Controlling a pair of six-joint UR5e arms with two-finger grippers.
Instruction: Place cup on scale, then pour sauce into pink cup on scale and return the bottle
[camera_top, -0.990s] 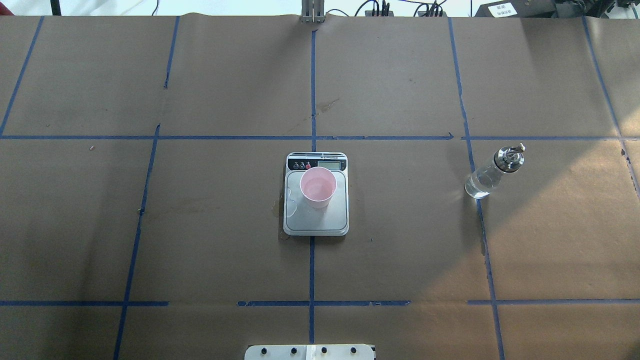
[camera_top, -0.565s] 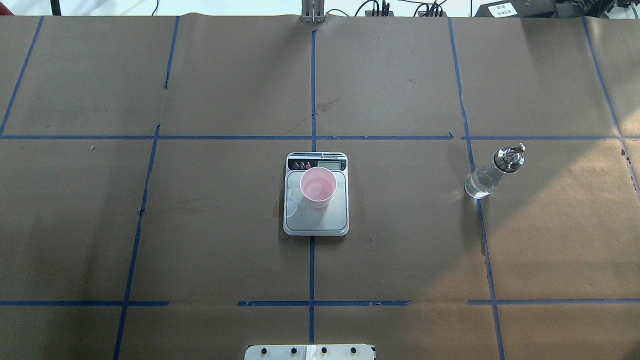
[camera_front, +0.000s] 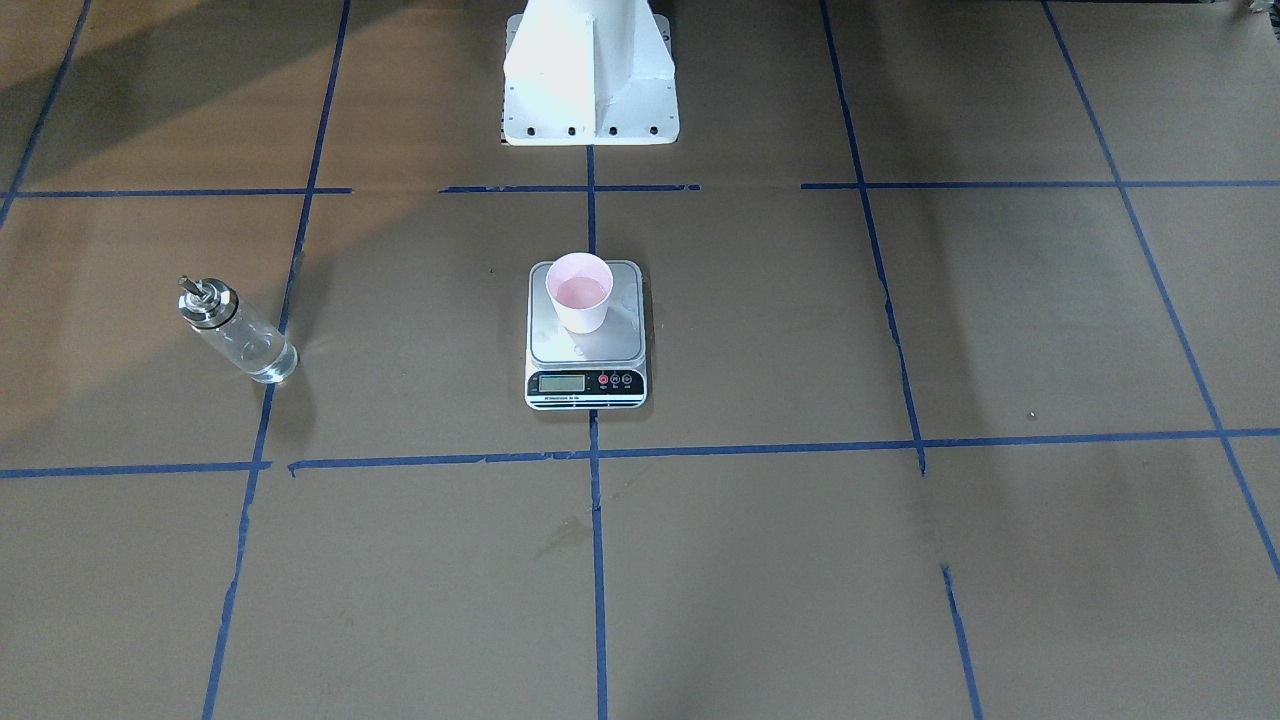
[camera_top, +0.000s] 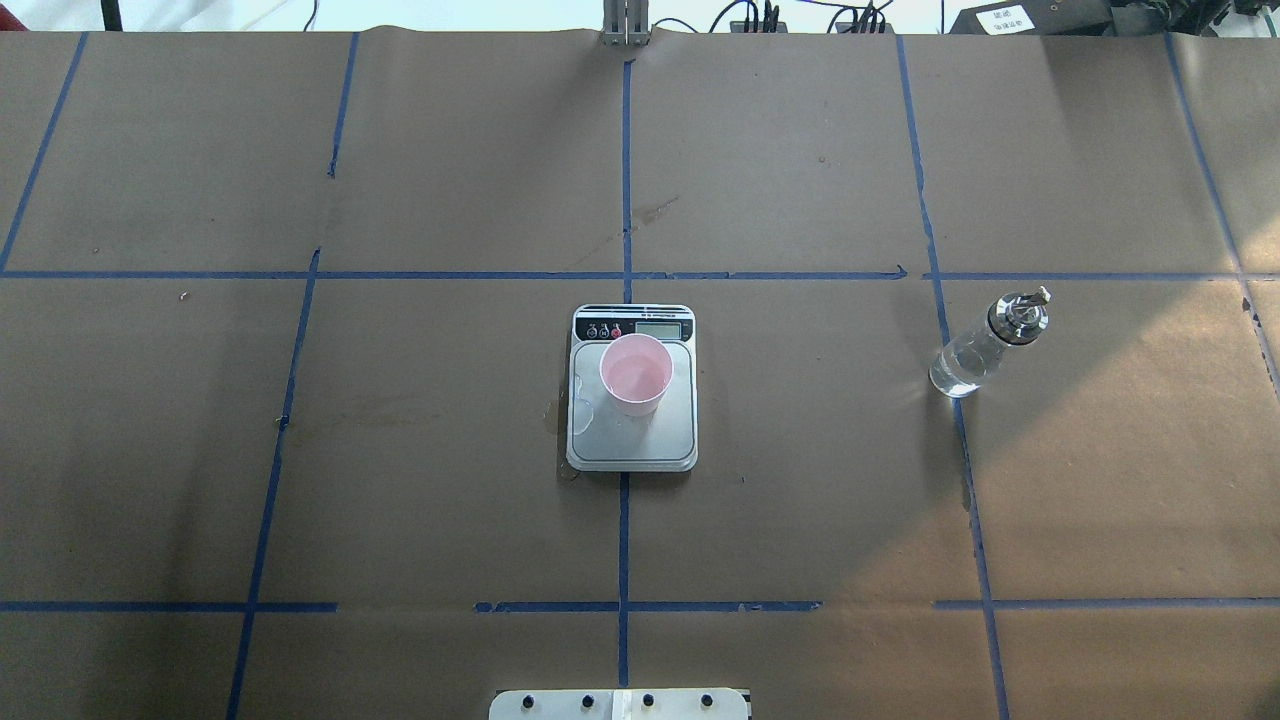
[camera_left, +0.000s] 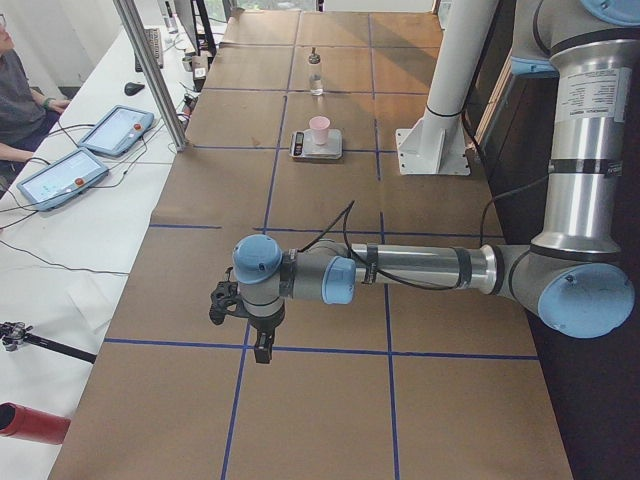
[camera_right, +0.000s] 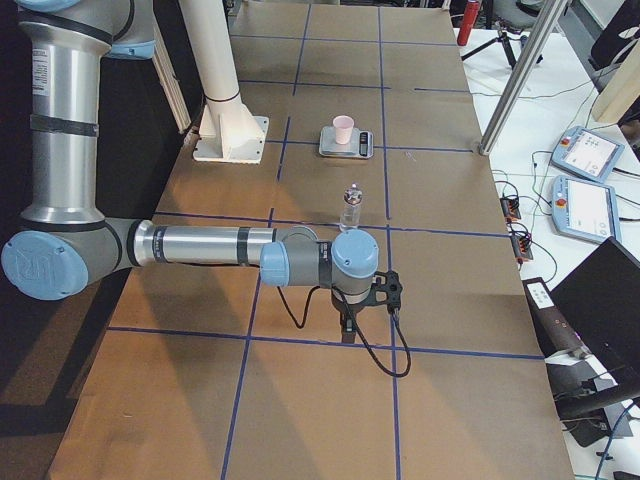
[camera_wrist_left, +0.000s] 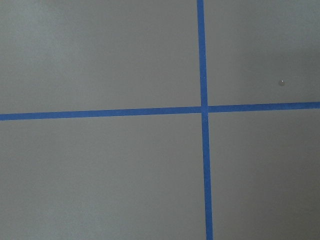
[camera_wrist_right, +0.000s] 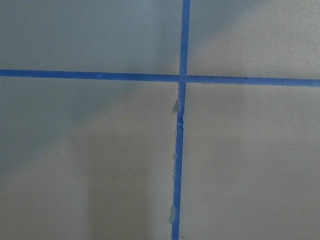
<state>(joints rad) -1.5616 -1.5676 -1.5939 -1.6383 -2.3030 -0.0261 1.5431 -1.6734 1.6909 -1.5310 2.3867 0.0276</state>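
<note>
The pale pink cup (camera_top: 636, 372) (camera_front: 579, 290) stands upright on the silver scale (camera_top: 650, 445) (camera_front: 585, 384) at the table's middle. Off to the robot's right, the clear glass bottle (camera_top: 975, 355) (camera_front: 243, 338) with its silver cap and spout stands upright on a blue tape line, with clear sauce in its lower part. Nothing holds either. My left gripper (camera_left: 262, 350) hangs over the table's left end, far from the scale. Beyond the bottle, my right gripper (camera_right: 347, 325) hangs over the right end. Both show only in the side views, so I cannot tell their state.
Brown paper with a blue tape grid (camera_top: 625, 275) covers the table. The white robot base (camera_front: 590, 75) stands behind the scale. Both wrist views show only a tape crossing (camera_wrist_left: 204, 108) (camera_wrist_right: 182, 77). Tablets (camera_left: 60, 175) lie on a side bench beside a seated person.
</note>
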